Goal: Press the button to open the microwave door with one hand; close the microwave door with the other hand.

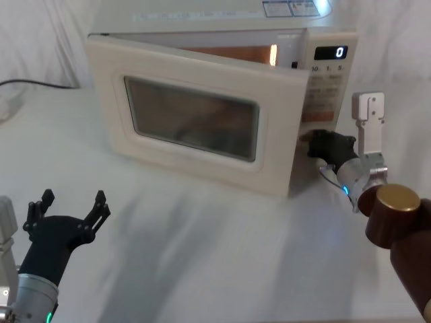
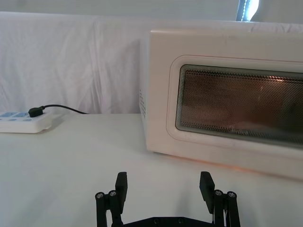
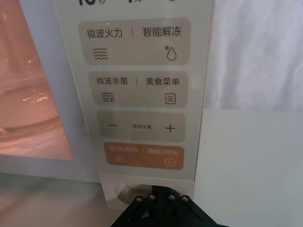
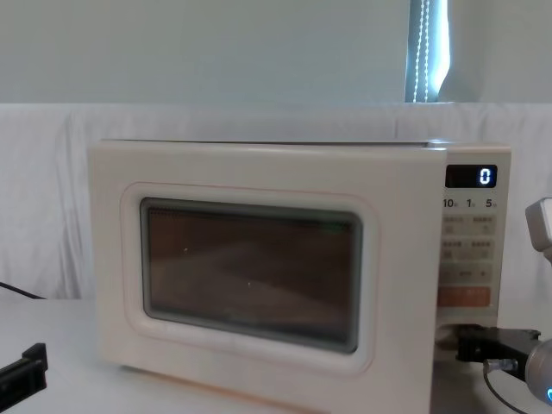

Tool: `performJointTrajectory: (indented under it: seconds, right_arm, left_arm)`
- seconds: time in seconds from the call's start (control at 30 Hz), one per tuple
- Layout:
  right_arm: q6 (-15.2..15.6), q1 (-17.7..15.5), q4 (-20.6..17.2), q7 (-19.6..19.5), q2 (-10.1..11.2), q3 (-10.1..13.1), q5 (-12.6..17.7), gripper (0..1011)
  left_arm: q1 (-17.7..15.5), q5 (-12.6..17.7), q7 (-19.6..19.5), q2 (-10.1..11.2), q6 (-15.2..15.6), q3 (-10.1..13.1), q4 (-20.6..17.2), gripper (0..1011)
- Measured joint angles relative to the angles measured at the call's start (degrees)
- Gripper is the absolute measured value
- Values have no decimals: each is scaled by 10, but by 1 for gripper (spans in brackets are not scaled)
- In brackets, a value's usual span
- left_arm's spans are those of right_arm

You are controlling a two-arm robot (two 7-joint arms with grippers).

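We see the microwave door [image 1: 195, 118] already ajar, swung a little out from the cream oven on its left-hand hinge, with warm orange light showing in the gap at its free right edge. The right gripper [image 1: 322, 143] sits at the foot of the control panel [image 1: 325, 77], its black fingers drawn together and its tip against the button [image 3: 142, 189], the pale recessed key just under the orange key [image 3: 144, 155] in the right wrist view. The left gripper [image 1: 71, 207] hangs low over the white tablecloth [image 1: 202, 256], well short of the door, its black prongs spread apart and holding nothing. We judge the opening step done and the closing push still ahead. The door looks like a stiff, light plastic panel, smooth and glossy, with rounded corners, a raised frame and a dark meshed glass window [image 2: 241, 104]. It should swing easily on its hinge and needs no grasp. A flat push on the cream frame near the free edge, away from the glass, ought to latch it. The plastic may be slick, so we would expect a glancing touch to slide. The oven itself appears heavy enough to stay put.
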Motion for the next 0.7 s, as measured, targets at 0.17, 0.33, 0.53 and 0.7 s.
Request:
performJointTrajectory:
  seconds: [0.17,0.33,0.53,0.7]
  right_arm:
    - [-1,2,3,0,-1,1,0,0]
    - [0,0,0,1,-1,2,0,0]
    - [10,-15,-22,5,-1,1,2,0]
    - [26,-39,-61,8,-1,-2,3,0]
  left_arm:
    - [0,0,0,0,0,0,0,1001]
    - [0,0,0,0,0,0,0,1001]
    - [0,0,0,0,0,0,0,1001]
    - [0,0,0,0,0,0,0,1001]
